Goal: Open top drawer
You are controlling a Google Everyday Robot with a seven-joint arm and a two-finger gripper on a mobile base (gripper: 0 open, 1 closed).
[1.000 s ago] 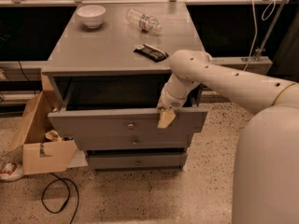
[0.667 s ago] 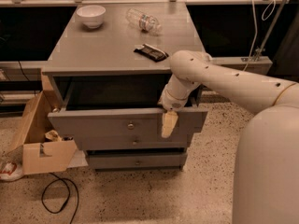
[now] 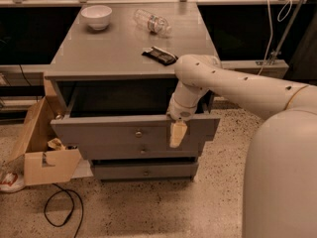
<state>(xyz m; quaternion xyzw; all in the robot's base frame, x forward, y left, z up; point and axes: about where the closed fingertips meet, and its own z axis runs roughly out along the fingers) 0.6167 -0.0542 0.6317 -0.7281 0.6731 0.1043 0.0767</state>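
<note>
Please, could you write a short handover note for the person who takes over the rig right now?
End effector: hangs in front of the top drawer, just right of its knob; contact with the drawer is unclear.
Top drawer: pulled well out of the cabinet; its inside is in shadow.
Done: the drawer is open.
Left: probably only to withdraw the end effector; pull further if full extension is wanted.

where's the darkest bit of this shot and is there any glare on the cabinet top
Camera view: darkest inside the top drawer, its cavity shaded under the cabinet top; that top is lit evenly, with a soft sheen and no hard glare; the gripper, at the drawer front's upper edge right of centre, shows pale and well lit.
</note>
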